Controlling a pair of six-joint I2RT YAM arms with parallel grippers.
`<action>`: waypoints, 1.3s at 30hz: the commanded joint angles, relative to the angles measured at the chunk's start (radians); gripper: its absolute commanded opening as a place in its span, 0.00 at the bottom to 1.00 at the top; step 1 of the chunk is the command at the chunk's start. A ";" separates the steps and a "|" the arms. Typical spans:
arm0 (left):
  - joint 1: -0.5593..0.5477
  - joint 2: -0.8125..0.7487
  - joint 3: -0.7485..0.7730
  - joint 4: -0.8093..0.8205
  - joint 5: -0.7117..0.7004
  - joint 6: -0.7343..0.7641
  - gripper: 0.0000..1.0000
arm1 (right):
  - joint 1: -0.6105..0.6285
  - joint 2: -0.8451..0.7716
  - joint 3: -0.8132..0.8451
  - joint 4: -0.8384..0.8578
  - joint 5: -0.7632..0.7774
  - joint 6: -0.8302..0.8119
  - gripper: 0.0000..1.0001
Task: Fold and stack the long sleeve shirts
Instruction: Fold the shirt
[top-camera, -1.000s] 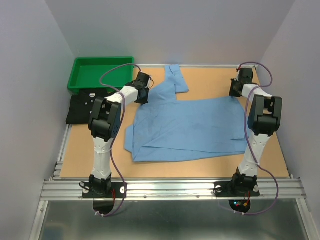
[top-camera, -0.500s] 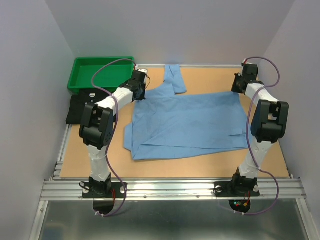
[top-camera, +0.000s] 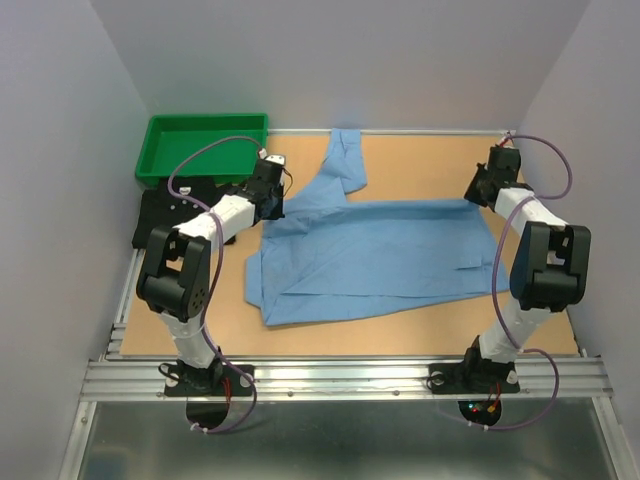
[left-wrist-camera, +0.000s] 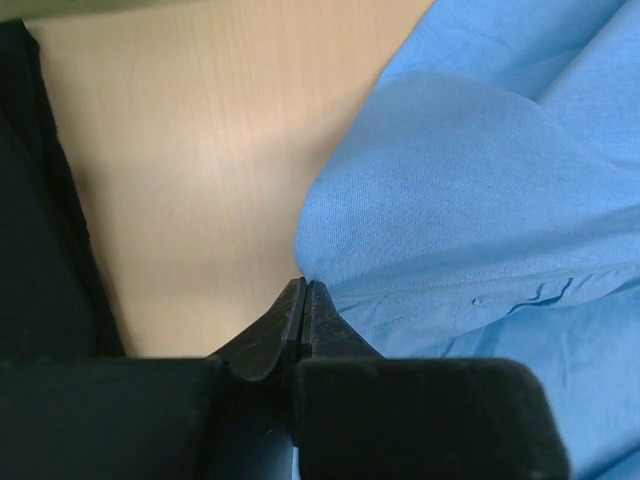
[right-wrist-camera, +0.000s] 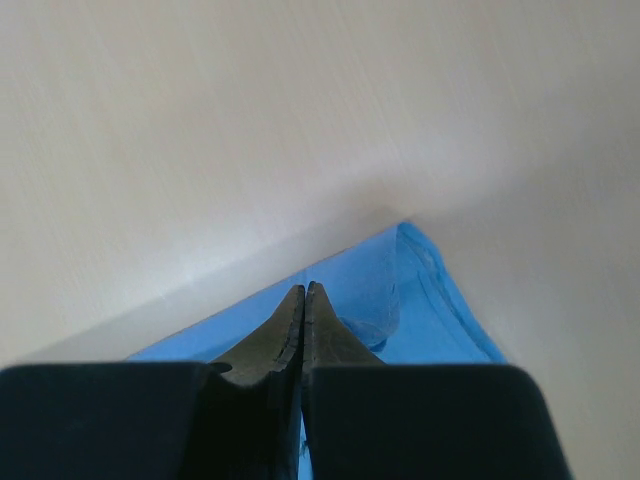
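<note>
gripping the light blue shirt (top-camera: 370, 250) taut, left pincer (left-wrist-camera: 303, 287) and right pincer (right-wrist-camera: 304, 289) both clamped, farther apart than before

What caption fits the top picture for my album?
Left gripper and right gripper pinch the blue shirt; black shirt beside green tray.

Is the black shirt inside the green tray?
No, the black shirt lies on the table just in front of the green tray, outside its walls.
</note>
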 joint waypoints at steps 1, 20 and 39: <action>-0.012 -0.115 -0.068 -0.005 -0.023 -0.034 0.00 | -0.009 -0.095 -0.090 0.087 0.091 0.080 0.01; -0.049 -0.196 -0.303 -0.109 -0.009 -0.279 0.46 | -0.009 -0.245 -0.352 0.118 0.024 0.259 0.20; -0.055 -0.432 -0.344 -0.017 -0.009 -0.307 0.88 | 0.322 -0.140 -0.211 0.087 -0.159 0.124 0.47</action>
